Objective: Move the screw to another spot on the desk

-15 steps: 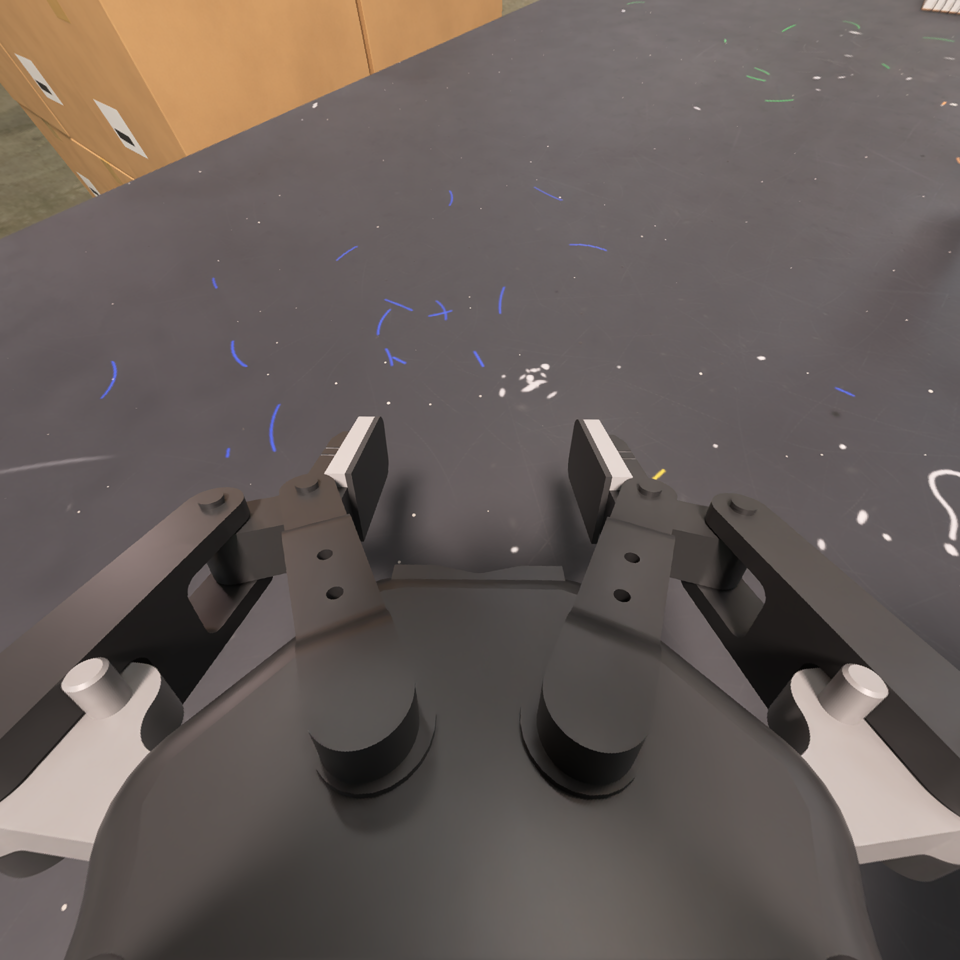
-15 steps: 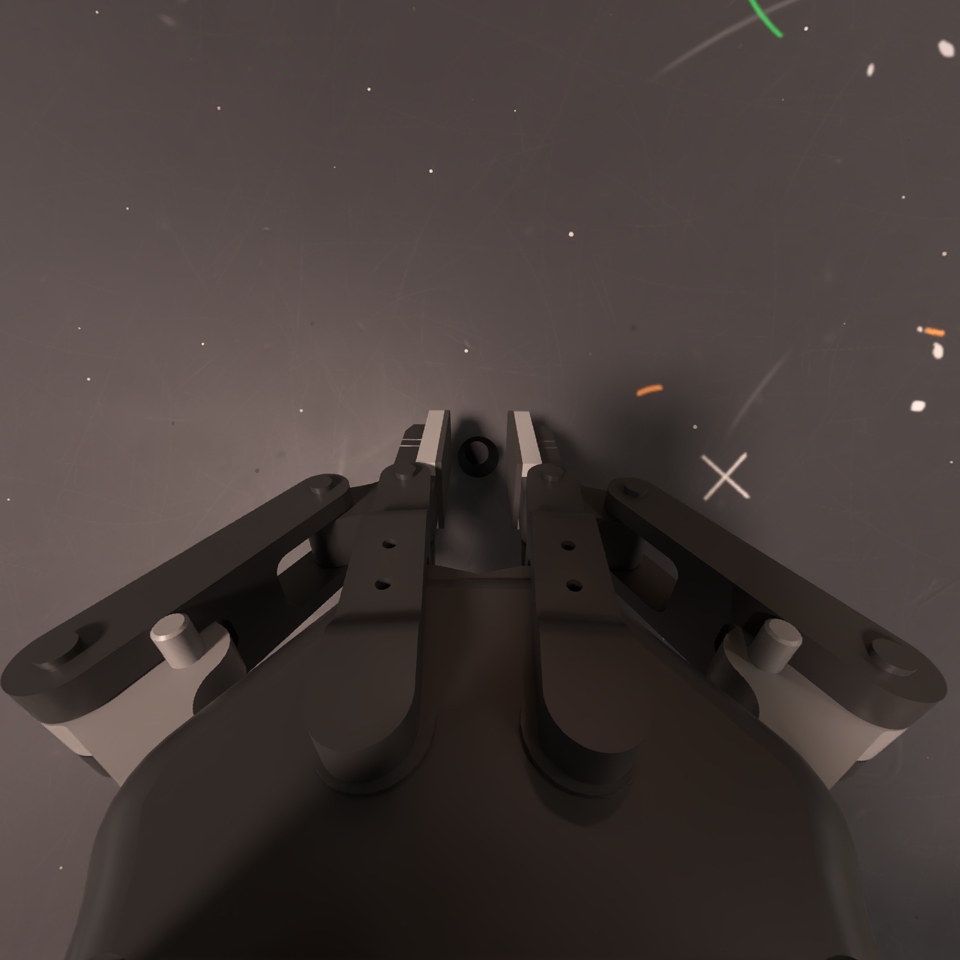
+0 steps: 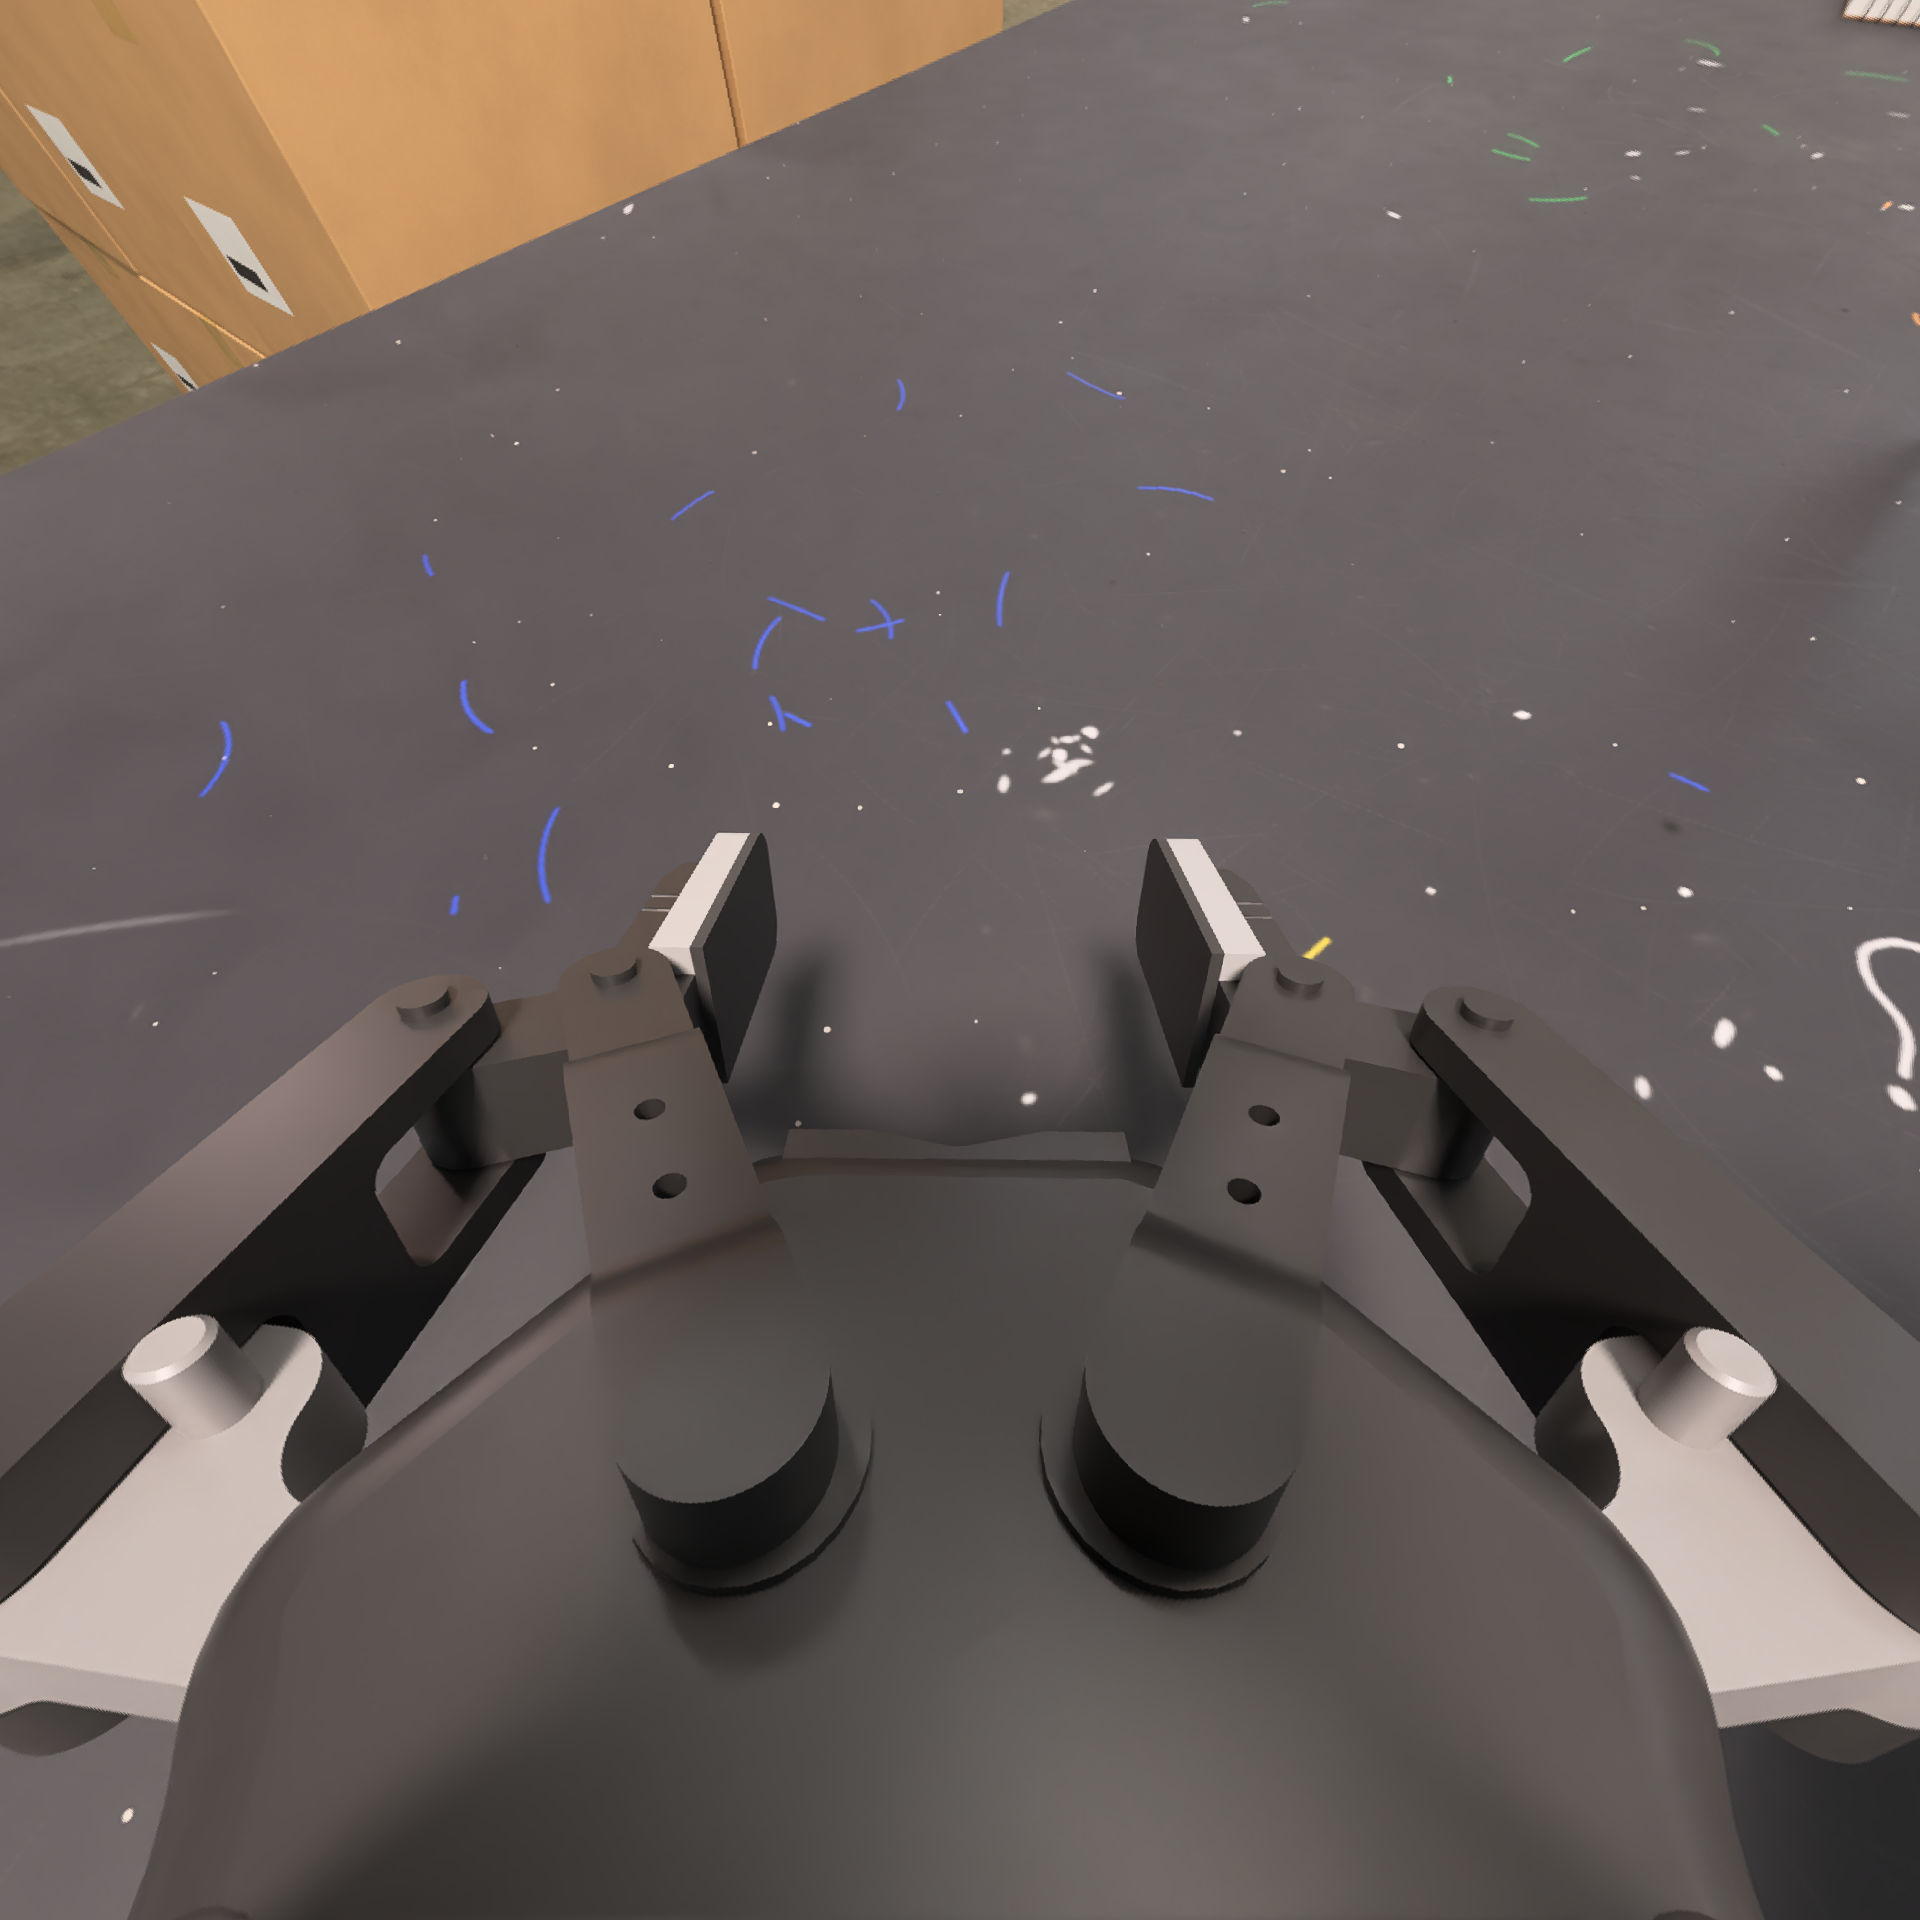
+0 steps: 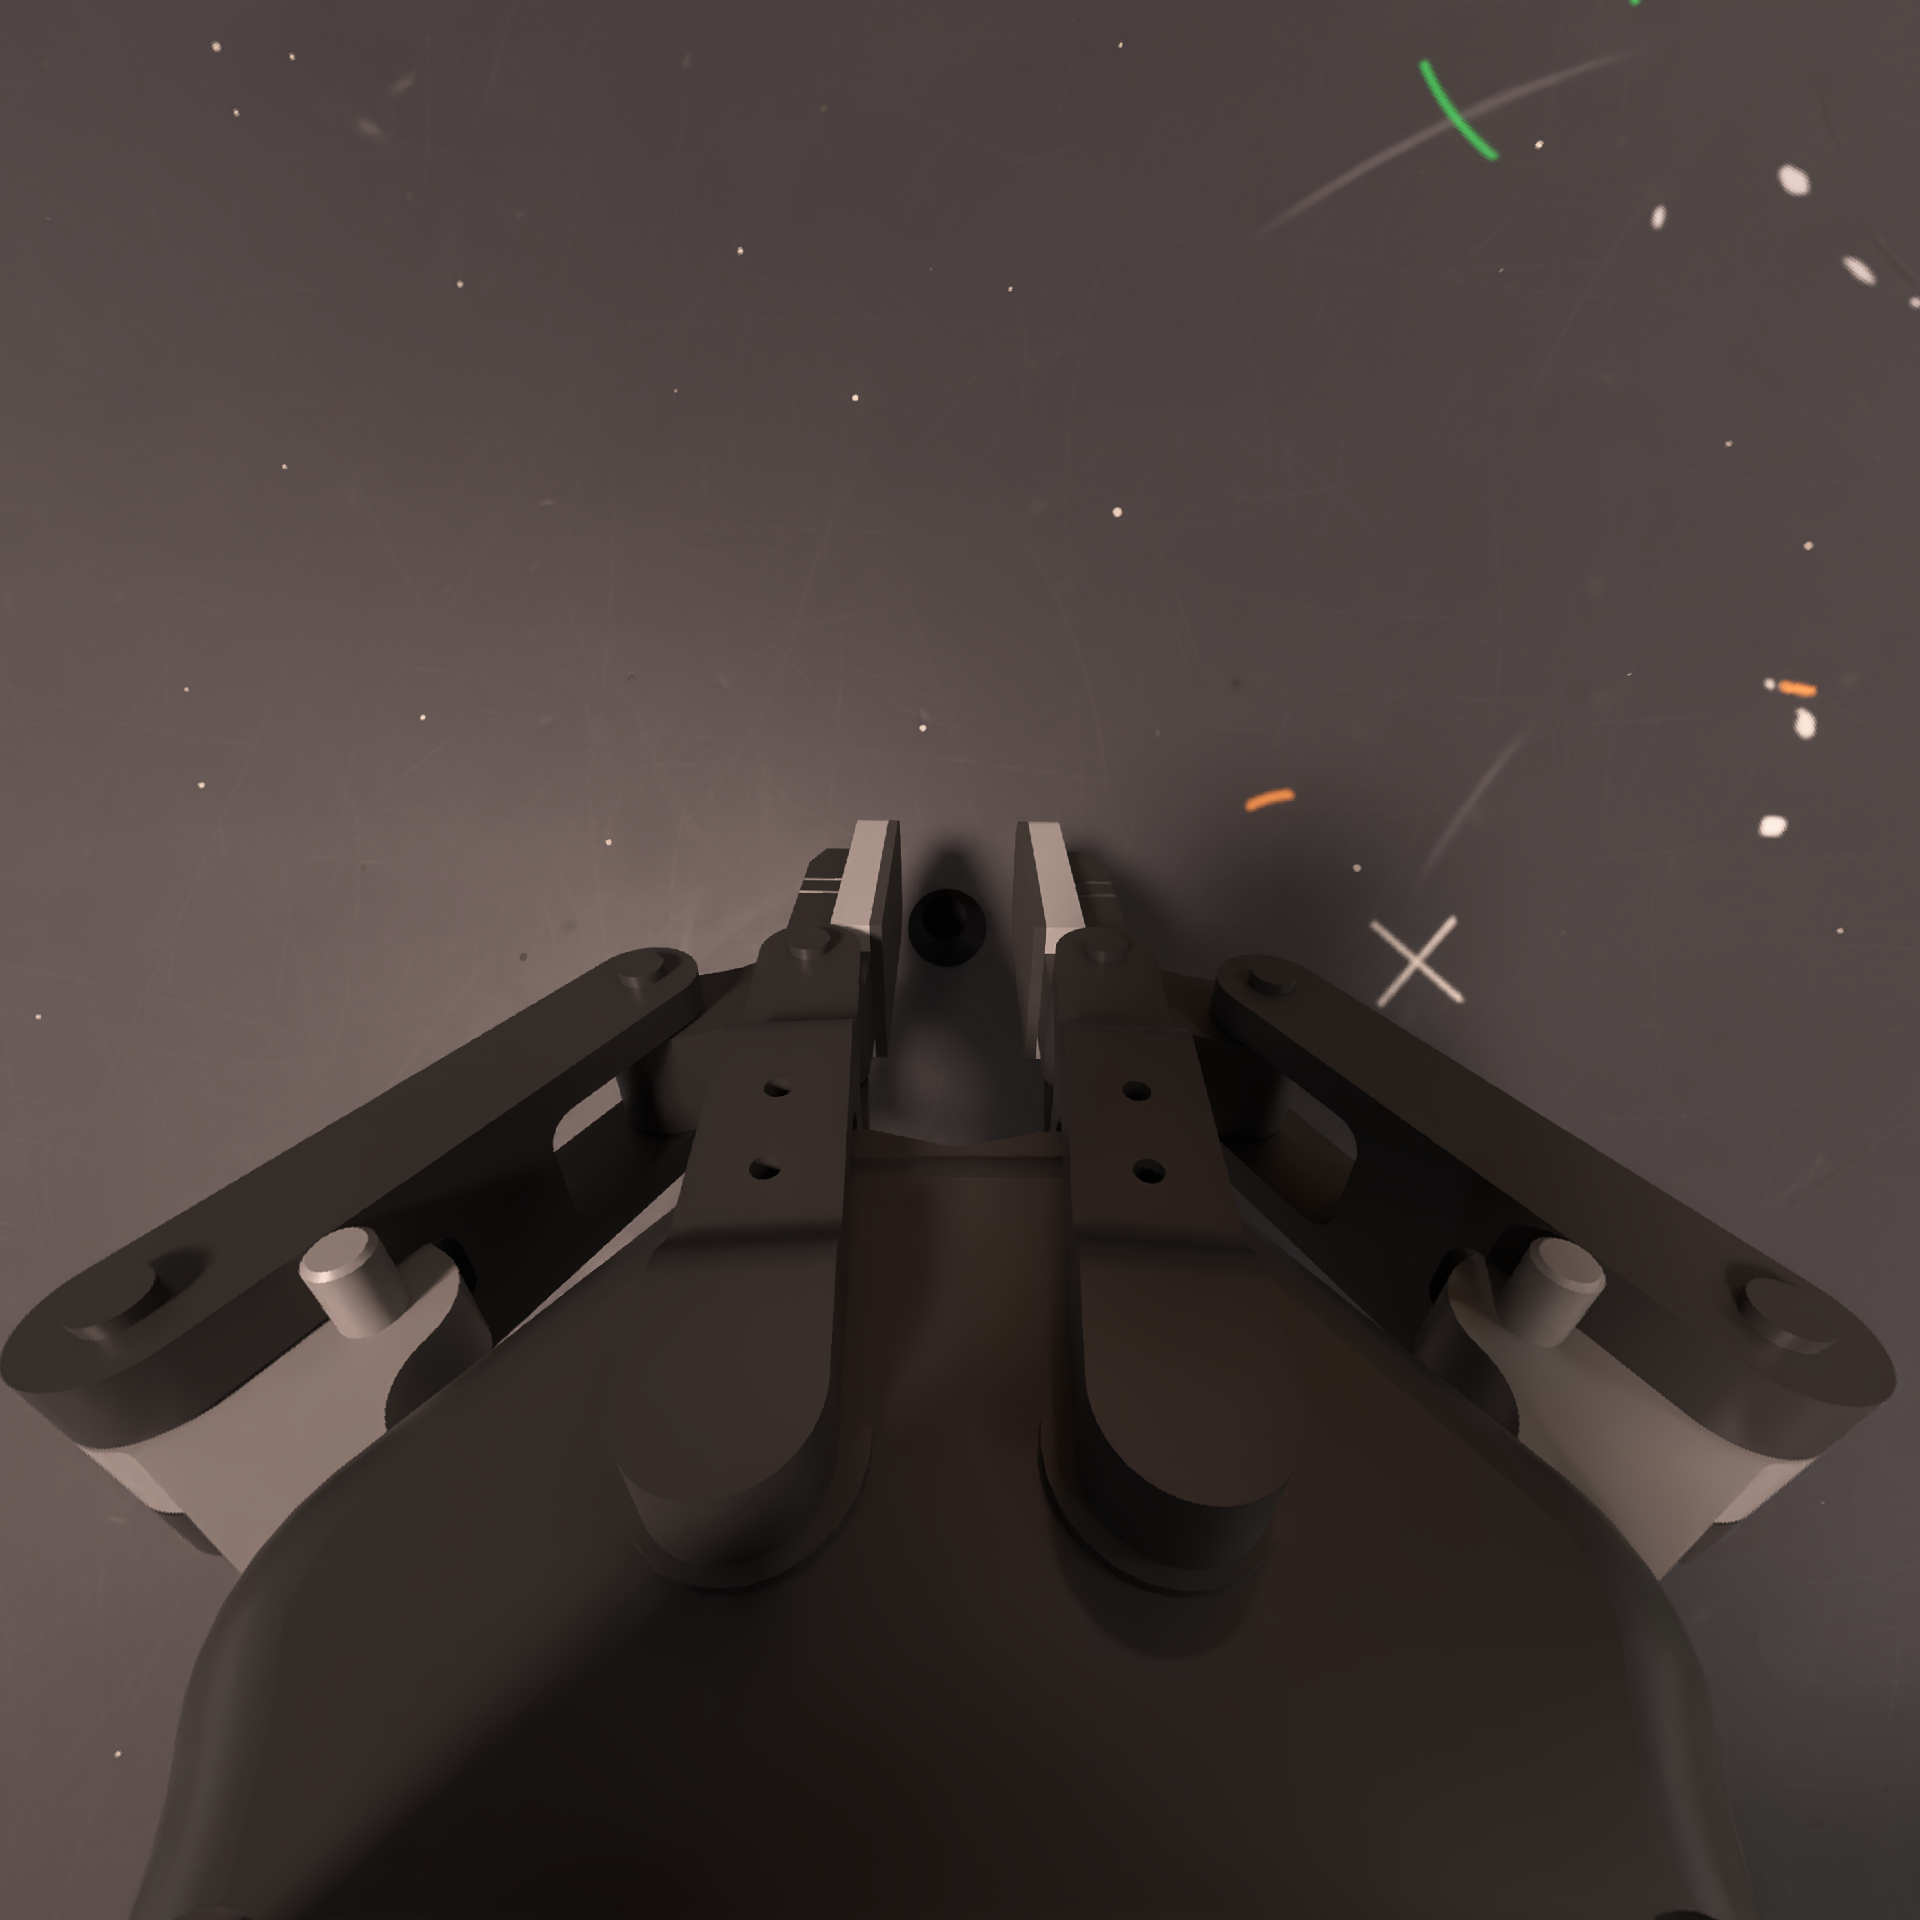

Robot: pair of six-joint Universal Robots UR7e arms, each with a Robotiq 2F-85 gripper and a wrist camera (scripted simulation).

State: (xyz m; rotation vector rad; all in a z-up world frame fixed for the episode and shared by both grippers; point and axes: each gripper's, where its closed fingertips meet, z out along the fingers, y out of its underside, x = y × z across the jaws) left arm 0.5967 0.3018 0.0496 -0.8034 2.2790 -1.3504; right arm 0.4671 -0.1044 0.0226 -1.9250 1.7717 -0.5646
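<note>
- Two grippers show, each over the dark grey desk, which is scratched and flecked with paint.
- Left wrist view, from the left: cardboard boxes stand beyond the desk's far left edge, one with pale stickers on its side.
- Short blue strokes lie scattered ahead of the left gripper, with a cluster of white specks to their right and green strokes far off at the upper right.
- That gripper's fingers are spread wide, with only bare desk between the pads.
- A white squiggle lies near the right edge of this view.
- Right wrist view: the right gripper points steeply down at the desk, its fingers drawn in close but parted.
- One dark screw sits between the pads, a thin gap showing on each side, so neither pad appears to touch it.
- Its round head with a dark socket faces the camera, so its long axis seems to run along the line of sight; the shank is hidden behind the head.
- Whether the screw rests on the desk I cannot tell for sure; a shadow lies right around it.
- Further right lie an orange dash, a white cross and, high up, a green stroke.
</note>
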